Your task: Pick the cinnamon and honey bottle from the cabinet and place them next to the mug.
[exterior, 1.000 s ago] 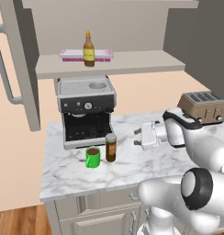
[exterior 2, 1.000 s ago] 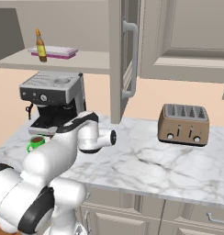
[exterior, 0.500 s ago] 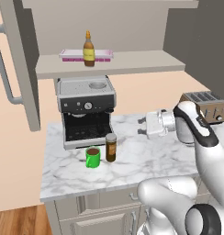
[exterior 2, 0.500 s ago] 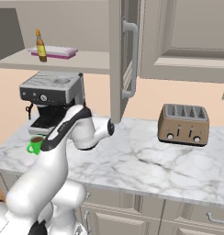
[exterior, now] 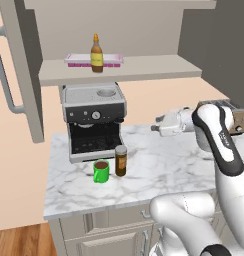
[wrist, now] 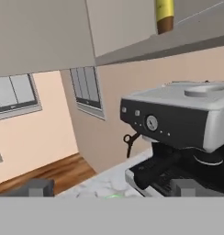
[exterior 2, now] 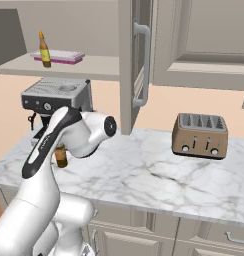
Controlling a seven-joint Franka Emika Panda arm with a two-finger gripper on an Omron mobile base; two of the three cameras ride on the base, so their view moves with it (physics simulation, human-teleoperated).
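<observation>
The cinnamon point(exterior: 121, 160) is a dark brown jar standing upright on the marble counter, just right of the green mug point(exterior: 100, 171). In the right base view my arm partly covers the cinnamon point(exterior 2: 60, 156). The honey bottle point(exterior: 97, 53) stands on the open cabinet's shelf point(exterior: 154, 68), in front of a pink tray. Its yellow-labelled base point(wrist: 165, 13) shows at the top of the hand view. My gripper point(exterior: 155, 126) hangs above the counter, right of the jar and well below the shelf, pointing left. It is open with nothing between its fingertips point(wrist: 40, 187).
A coffee machine point(exterior: 93, 120) stands under the shelf, right behind the mug. A toaster point(exterior 2: 200, 135) sits at the counter's right. The open cabinet door point(exterior: 21, 75) with its bar handle hangs at the left. The pink tray point(exterior 2: 64, 56) lies behind the honey bottle.
My arm has lifted and straightened, carrying the open gripper upward over the counter. The cinnamon, mug and honey bottle have stayed where they were.
</observation>
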